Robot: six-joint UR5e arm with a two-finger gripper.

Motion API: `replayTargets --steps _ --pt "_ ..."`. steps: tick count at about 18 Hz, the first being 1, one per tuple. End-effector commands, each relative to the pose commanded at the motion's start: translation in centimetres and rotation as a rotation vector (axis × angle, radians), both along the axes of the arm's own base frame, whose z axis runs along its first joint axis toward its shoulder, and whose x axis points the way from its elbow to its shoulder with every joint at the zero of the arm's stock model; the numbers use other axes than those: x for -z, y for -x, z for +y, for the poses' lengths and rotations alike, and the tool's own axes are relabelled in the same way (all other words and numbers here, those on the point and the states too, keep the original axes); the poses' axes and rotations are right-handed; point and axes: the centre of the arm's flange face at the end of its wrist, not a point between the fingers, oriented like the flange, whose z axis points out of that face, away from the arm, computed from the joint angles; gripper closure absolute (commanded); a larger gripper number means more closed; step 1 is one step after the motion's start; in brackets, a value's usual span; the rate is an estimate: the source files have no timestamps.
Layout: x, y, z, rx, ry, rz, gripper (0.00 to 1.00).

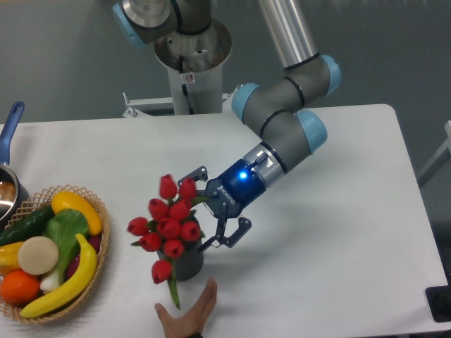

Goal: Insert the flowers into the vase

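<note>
camera | tool (208,208) spread wide beside flowers (168,225) | vase (186,262) mostly hidden behind blooms | hand (189,315) cut off

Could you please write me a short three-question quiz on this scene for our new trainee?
1. True or false: the wicker basket of fruit sits left of the small dark grey ribbed vase.
2. Which stands open beside the bunch of red tulip flowers? A) the robot's claw B) a drawer
3. Fill in: a human ____ reaches in at the bottom edge, near the vase.

Key: 1 true; 2 A; 3 hand.
</note>
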Motion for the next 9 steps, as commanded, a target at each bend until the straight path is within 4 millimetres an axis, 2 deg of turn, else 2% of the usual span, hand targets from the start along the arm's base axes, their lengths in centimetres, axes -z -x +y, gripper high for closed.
replayTargets --steps 5,7,9 --pt "-2.2 0.4 -2.2 -0.081 0.147 0.147 0.0" --pt "-2.4 2.4 -3.7 -0.149 0.256 0.23 0.0" --pt "-3.4 5.5 -6.0 -0.24 0.374 0.327 0.0"
